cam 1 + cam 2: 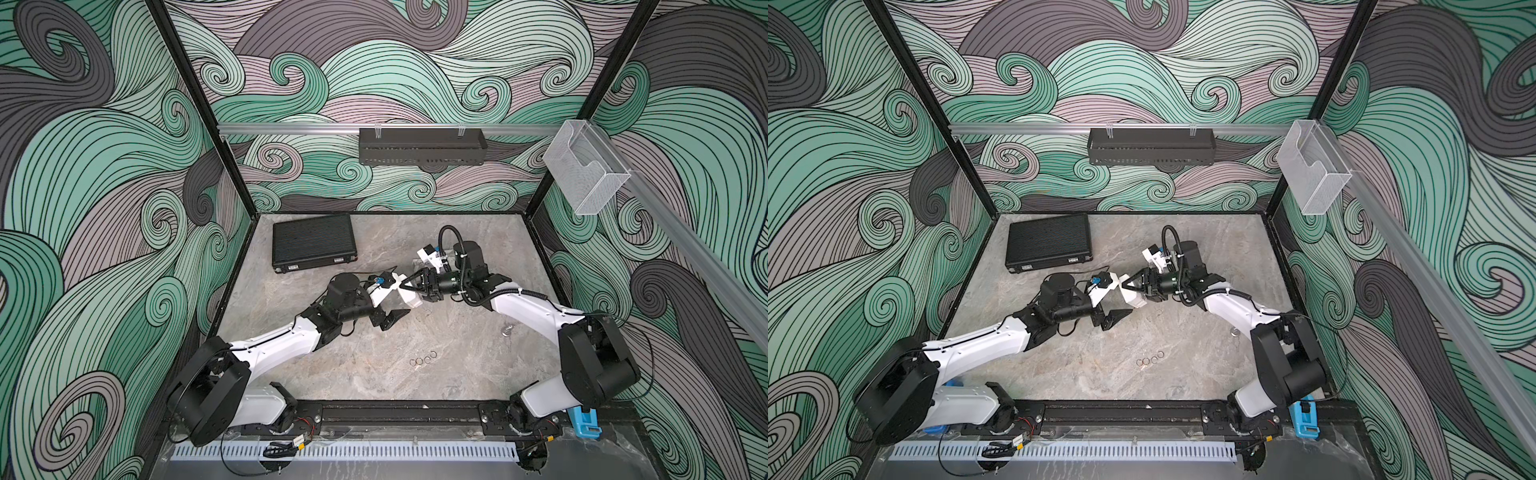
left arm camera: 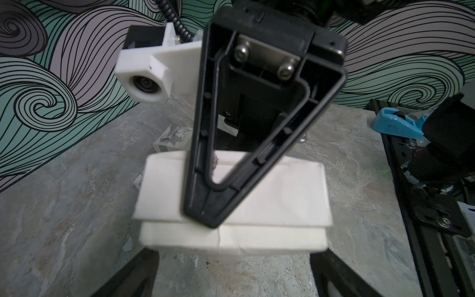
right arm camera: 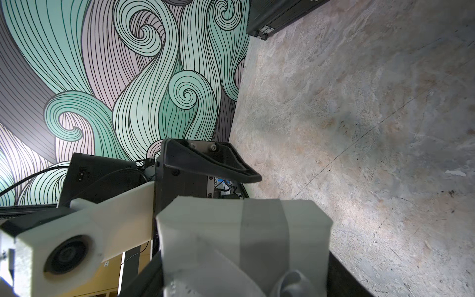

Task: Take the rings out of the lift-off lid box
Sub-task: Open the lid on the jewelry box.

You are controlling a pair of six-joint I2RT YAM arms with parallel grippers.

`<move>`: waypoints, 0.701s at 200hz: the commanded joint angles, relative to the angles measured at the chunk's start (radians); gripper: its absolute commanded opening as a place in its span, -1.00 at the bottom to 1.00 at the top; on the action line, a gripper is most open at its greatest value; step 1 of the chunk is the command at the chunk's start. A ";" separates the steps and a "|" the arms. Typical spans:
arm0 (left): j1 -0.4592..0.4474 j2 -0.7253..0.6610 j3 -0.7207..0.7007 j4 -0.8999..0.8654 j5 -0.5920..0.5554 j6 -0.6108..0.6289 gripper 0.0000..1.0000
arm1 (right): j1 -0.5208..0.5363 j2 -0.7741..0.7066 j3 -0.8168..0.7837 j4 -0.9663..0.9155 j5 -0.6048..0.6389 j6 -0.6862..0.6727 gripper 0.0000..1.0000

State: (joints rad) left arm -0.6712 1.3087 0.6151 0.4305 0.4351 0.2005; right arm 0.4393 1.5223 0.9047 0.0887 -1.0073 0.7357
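right gripper point(image 1: 414, 291) clamps the lift-off lid box point(image 2: 270, 200) tilted above the table point(image 1: 332, 374), seemingly to empty it, left gripper point(image 1: 393, 320) wide open alongside, four rings point(image 1: 423, 360) already out.

Black ribbed case point(image 1: 314, 245) lies flat on the marbled worktop point(image 1: 374, 382), far left corner. Black perforated tray point(image 1: 422, 146) hangs on back-wall rail point(image 1: 291, 128). Clear holder point(image 1: 586, 174) on right-wall rail point(image 1: 685, 241). Blue piece point(image 1: 585, 424) at near right edge.
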 commanded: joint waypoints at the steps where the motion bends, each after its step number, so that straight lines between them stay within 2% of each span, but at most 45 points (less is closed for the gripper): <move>1: -0.010 0.020 0.040 0.019 0.028 0.008 0.81 | 0.007 -0.018 -0.009 0.031 -0.027 0.005 0.40; 66: -0.010 0.032 0.057 0.011 0.031 0.007 0.67 | 0.015 -0.011 -0.009 0.031 -0.027 0.002 0.40; 109: -0.011 0.031 0.071 -0.011 0.031 0.013 0.48 | 0.018 -0.006 -0.009 0.032 -0.028 -0.001 0.40; 140: -0.011 0.034 0.077 -0.014 0.031 0.013 0.46 | 0.019 -0.004 -0.010 0.031 -0.027 -0.002 0.40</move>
State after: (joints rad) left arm -0.6754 1.3338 0.6464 0.4187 0.4458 0.2031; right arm 0.4511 1.5223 0.9043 0.1001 -1.0195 0.7368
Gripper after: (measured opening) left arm 0.730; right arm 0.701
